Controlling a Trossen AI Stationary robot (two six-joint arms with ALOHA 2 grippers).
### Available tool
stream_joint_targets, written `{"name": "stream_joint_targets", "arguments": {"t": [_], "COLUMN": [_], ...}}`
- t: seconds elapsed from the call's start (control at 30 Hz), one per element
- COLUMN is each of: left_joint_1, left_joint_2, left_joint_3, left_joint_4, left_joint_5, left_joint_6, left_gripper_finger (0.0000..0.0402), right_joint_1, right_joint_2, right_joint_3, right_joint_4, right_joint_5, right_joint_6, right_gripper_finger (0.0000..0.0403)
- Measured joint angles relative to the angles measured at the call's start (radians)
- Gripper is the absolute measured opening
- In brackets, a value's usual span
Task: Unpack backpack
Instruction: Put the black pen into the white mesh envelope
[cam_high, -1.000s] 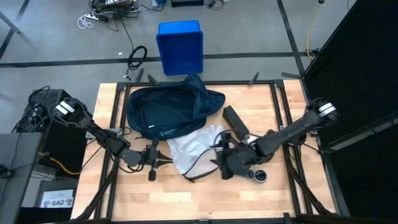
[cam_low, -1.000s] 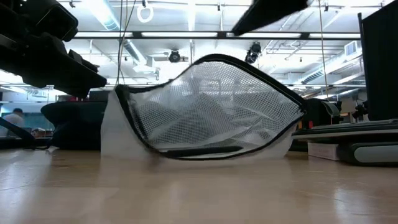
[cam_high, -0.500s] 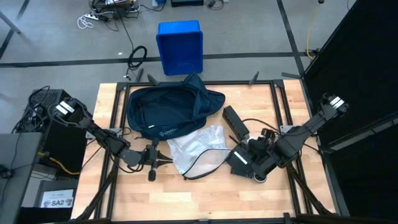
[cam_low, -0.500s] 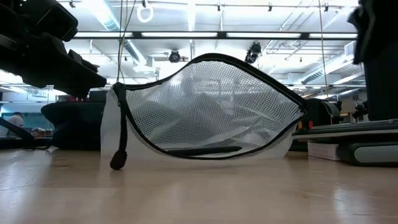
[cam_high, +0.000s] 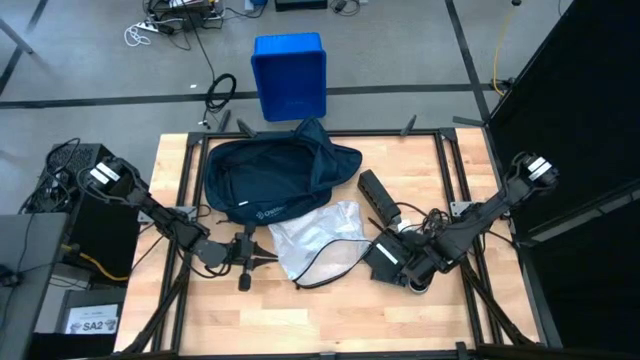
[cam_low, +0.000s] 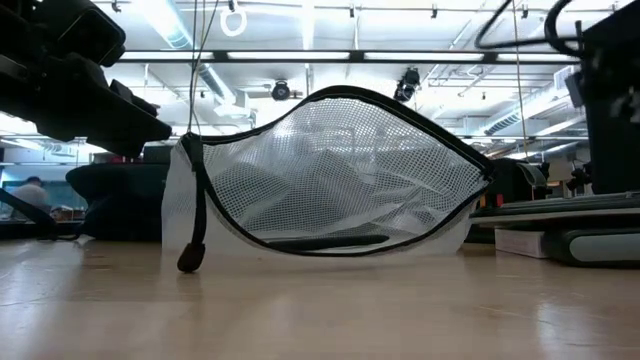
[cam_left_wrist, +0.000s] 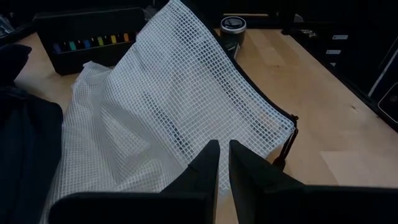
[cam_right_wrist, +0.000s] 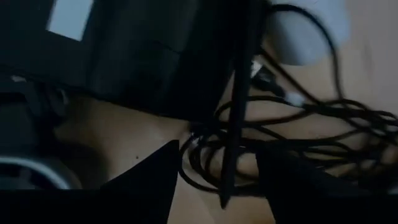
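My left jaws (cam_high: 268, 259) nearly shut, empty, at mesh pouch (cam_high: 315, 240) edge | backpack (cam_high: 275, 178) just beyond it, long axis crosswise, nearer my left | right jaws (cam_high: 385, 262) open over black cables (cam_right_wrist: 292, 124)

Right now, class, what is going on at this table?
A two-armed robot is unpacking a backpack, which lies at the table's far side. A white mesh pouch is already out, lying in front of it. The right end effector is low over a tangle of black cable and a black box beside the pouch, fingers apart. The left end effector rests shut at the pouch's other edge.
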Motion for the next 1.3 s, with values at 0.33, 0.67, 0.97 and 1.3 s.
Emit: {"name": "stream_joint_targets", "arguments": {"t": [0.33,0.67,0.97,1.3], "left_joint_1": [0.000,0.000,0.000,0.000], "left_joint_2": [0.000,0.000,0.000,0.000], "left_joint_3": [0.000,0.000,0.000,0.000], "left_joint_4": [0.000,0.000,0.000,0.000], "left_joint_5": [0.000,0.000,0.000,0.000], "left_joint_6": [0.000,0.000,0.000,0.000], "left_gripper_finger": [0.0010,0.0010,0.0010,0.0010], "right_joint_1": [-0.046,-0.060,-0.019,0.001], "right_joint_2": [-0.002,-0.057,-0.089,-0.061], "right_joint_3": [-0.127,-0.107,0.083,0.220], "right_joint_4": [0.092,0.063,-0.136,0.323], "right_joint_5": [-0.016,-0.034,0.065,0.202], "right_joint_6": [-0.017,0.026,0.104,-0.318], "right_gripper_finger": [0.0160,0.0011,0.0000,0.0001]}}
